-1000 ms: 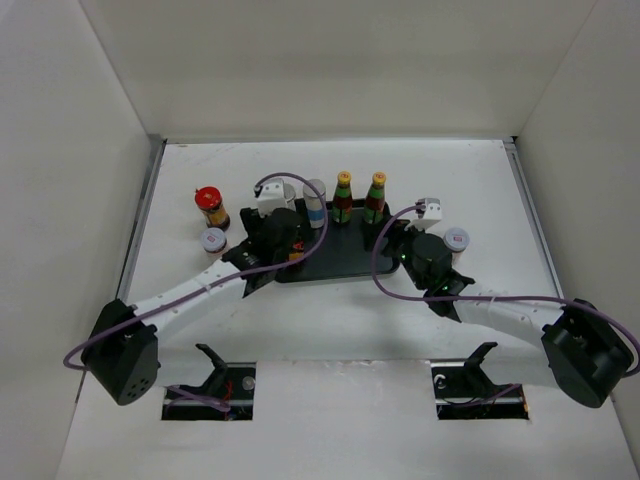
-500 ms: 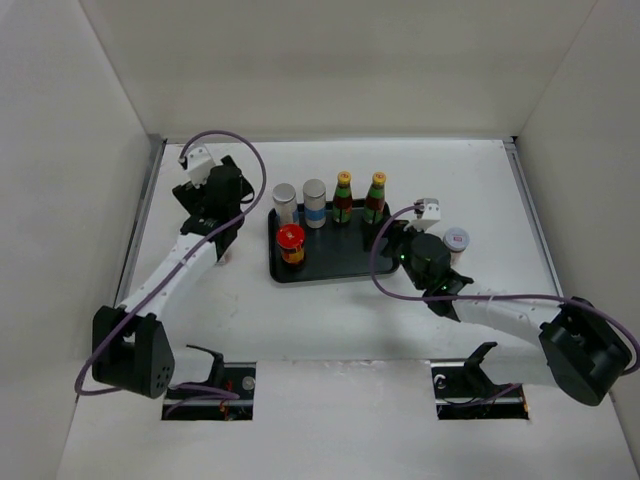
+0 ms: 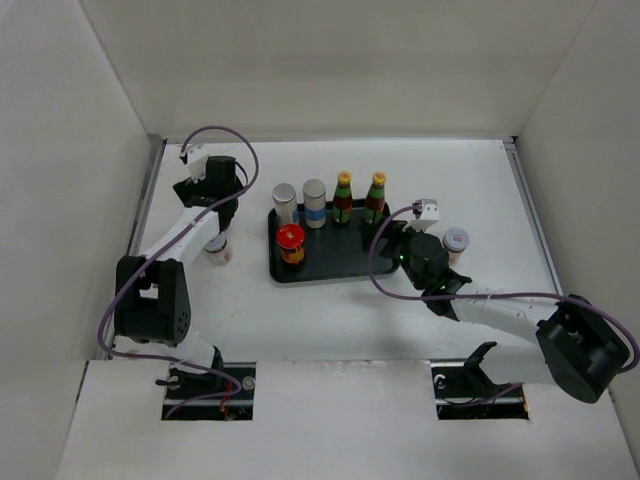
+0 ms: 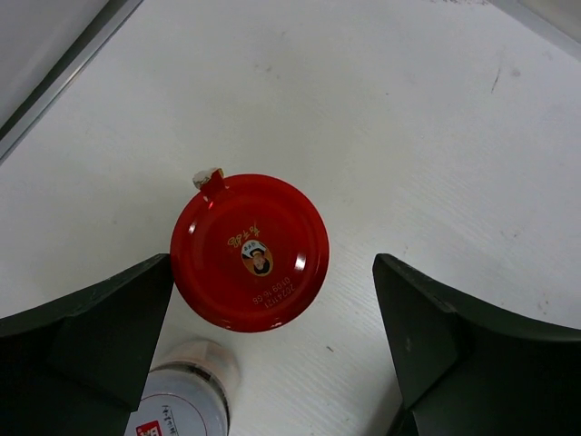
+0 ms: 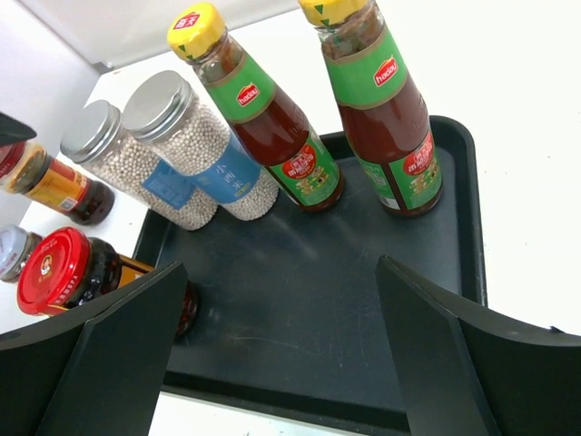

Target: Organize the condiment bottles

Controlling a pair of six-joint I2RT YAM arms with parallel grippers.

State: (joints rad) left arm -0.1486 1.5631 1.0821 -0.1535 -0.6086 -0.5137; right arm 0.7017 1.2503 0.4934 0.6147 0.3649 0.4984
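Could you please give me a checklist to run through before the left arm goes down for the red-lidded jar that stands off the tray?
1. Left gripper open: ok, its jaws stand wide apart.
2. Red-lidded jar upright: ok, its lid faces the wrist camera.
3. Jar centred between the jaws: not ok, it sits nearer one jaw.
4. White-lidded jar out of the way: cannot tell, it stands close by the same jaw.
5. Room on the tray: ok, bare floor shows in its middle.
6. Right gripper open and empty: ok, it hangs over the tray's edge.
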